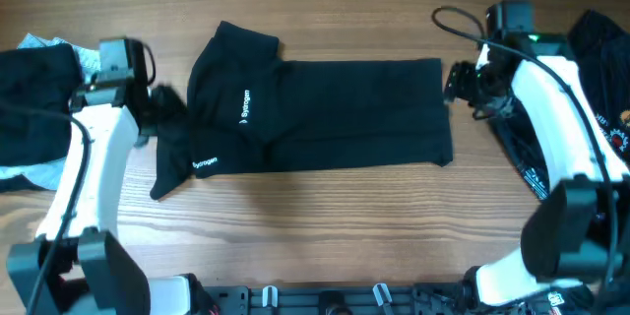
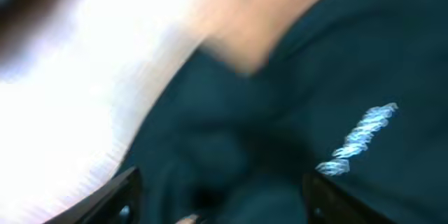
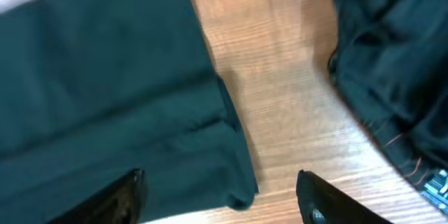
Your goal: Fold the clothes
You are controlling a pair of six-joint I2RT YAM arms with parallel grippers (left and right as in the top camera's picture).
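Observation:
A black shirt with small white logo lettering [image 1: 315, 113] lies flat across the middle of the table, folded lengthwise, collar end at the left. My left gripper [image 1: 162, 108] is open at the shirt's left end; in the left wrist view its fingers straddle bunched black fabric [image 2: 231, 175] near the white lettering [image 2: 360, 140]. My right gripper [image 1: 455, 83] is open just off the shirt's right edge; in the right wrist view its fingers [image 3: 220, 199] straddle the shirt's hem corner [image 3: 231, 175] above bare wood.
A heap of black and light blue clothes [image 1: 34, 98] lies at the left edge. Another black garment with white print [image 1: 596, 69] lies at the right edge, also in the right wrist view [image 3: 399, 63]. The wooden table [image 1: 325, 226] shows in front.

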